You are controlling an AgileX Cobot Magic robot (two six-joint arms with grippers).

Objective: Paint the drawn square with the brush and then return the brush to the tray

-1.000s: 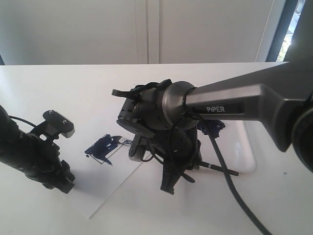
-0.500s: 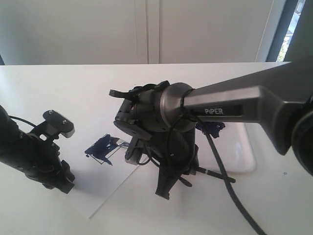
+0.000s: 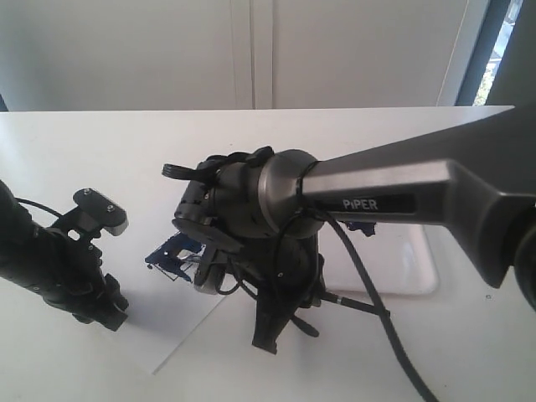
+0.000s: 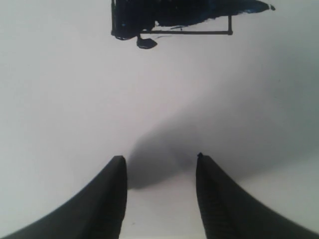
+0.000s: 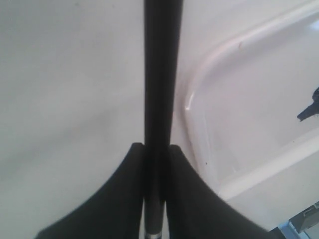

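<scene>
A white bench [image 3: 100, 151] seen from above, with two black robot arms. The right arm fills the middle of the exterior view and leans over a white paper sheet [image 3: 180, 322]. Its right gripper [image 5: 158, 149] is clamped narrowly on the black handle of the brush [image 5: 162, 74]. The bristles are hidden behind the arm.

The drawn square [image 3: 172, 255] lies on the paper just beside this arm. In the left wrist view the square [image 4: 169, 15] is partly filled with streaky navy paint. A bare white strip shows along one outlined edge, and a small stray dab sits just outside the line.

The left gripper [image 4: 159, 159] is off to the left. Its jaws are parted with nothing between them, and it points toward the square.

The step in hand looks like filling the square. To do it well, the strokes probably need to be short and light and kept inside the thin outline. They should work toward the bare strip without adding to the stray dab. The hold on the handle should stay firm so the tip does not swing.

The tray [image 3: 423, 268], shallow, white and raised at the rim, sits on the right, well apart from the square. A dark paint blob [image 3: 362, 226] shows at its far end, mostly hidden by the arm. The rest of the visible floor is bare, and the brush is not in it.
</scene>
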